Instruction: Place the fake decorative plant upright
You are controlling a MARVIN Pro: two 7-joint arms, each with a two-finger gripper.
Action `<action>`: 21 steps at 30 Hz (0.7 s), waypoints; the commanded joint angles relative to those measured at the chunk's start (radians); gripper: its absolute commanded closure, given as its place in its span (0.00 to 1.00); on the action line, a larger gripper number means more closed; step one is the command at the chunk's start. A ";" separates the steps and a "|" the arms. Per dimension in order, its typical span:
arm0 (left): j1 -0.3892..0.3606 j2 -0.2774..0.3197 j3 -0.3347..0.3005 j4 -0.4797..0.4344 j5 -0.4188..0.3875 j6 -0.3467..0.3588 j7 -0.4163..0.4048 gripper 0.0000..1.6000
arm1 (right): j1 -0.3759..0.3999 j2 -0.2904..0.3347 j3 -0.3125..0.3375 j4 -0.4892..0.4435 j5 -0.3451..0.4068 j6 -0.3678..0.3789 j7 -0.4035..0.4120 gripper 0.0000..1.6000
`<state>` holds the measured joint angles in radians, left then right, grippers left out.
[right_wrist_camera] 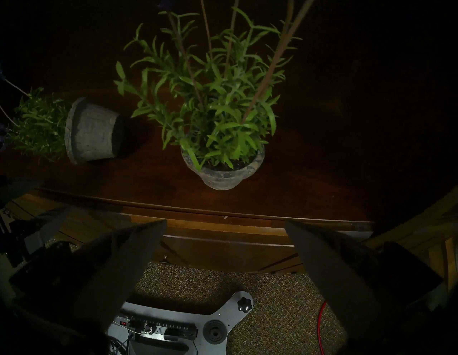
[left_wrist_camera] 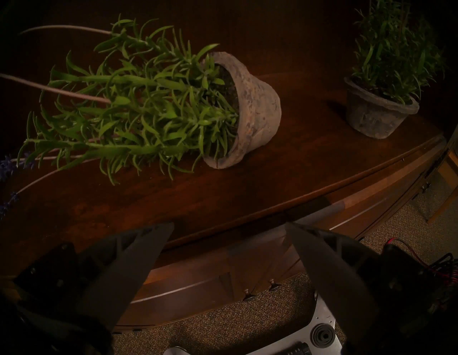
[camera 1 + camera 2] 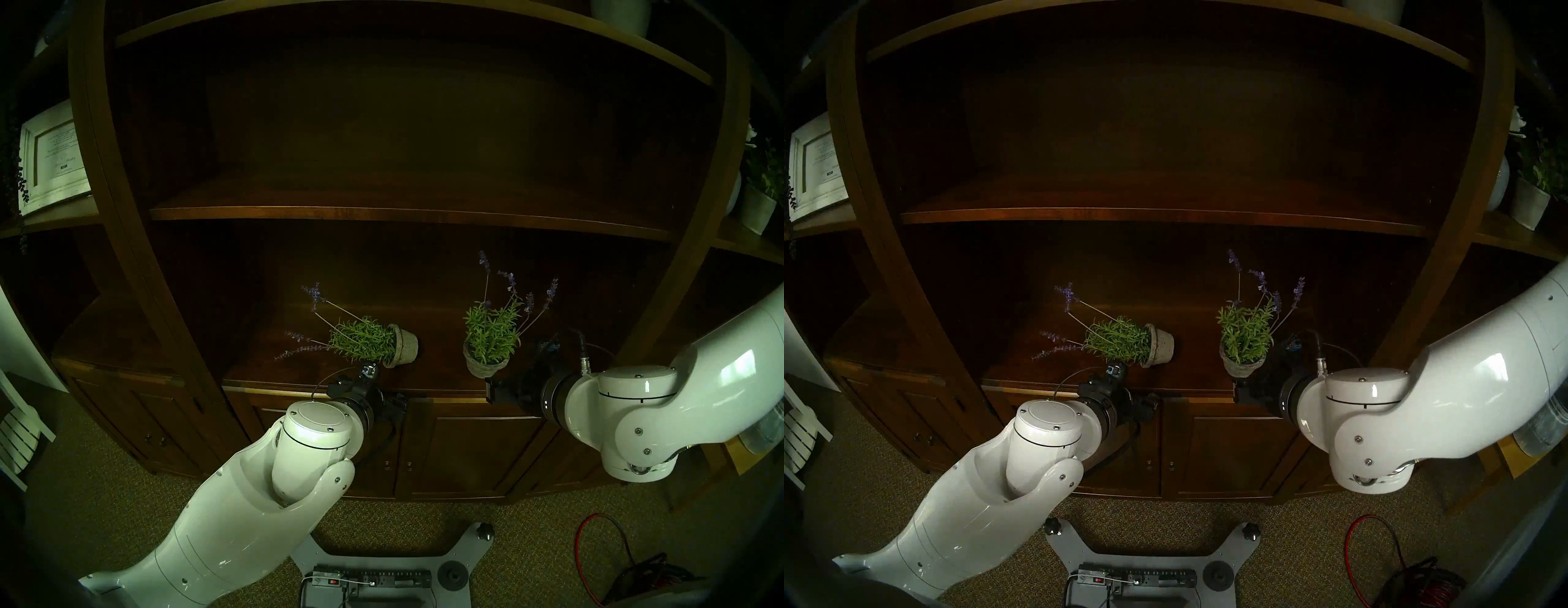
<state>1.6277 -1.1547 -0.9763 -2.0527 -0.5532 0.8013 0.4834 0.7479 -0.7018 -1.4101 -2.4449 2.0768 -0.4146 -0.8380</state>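
tipped plant lies on its side on the cabinet top, uprighting apparently not begun. left gripper and right gripper both spread, empty. next: left grasps pot.

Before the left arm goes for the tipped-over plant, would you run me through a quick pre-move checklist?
1. Tipped plant lies on its side on the cabinet top: not ok, still to fix.
2. Left gripper open and empty: ok.
3. Path from gripper to pot rim free: ok.
4. Upright plant stands apart from the tipped pot: ok.
5. Right gripper open, holding nothing: ok.
6. Pot weight or slipperiness: cannot tell.
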 commanded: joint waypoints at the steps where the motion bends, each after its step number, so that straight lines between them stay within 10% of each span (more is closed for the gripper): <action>1: -0.017 -0.008 -0.005 -0.022 0.002 -0.006 -0.001 0.00 | 0.038 0.011 -0.011 0.001 -0.023 -0.003 0.023 0.00; 21: -0.015 -0.010 -0.004 -0.006 0.002 -0.006 -0.001 0.00 | 0.069 0.030 -0.178 0.001 -0.067 -0.013 0.089 0.00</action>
<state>1.6298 -1.1566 -0.9760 -2.0377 -0.5532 0.8016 0.4830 0.7764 -0.6829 -1.5455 -2.4448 2.0412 -0.4155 -0.7655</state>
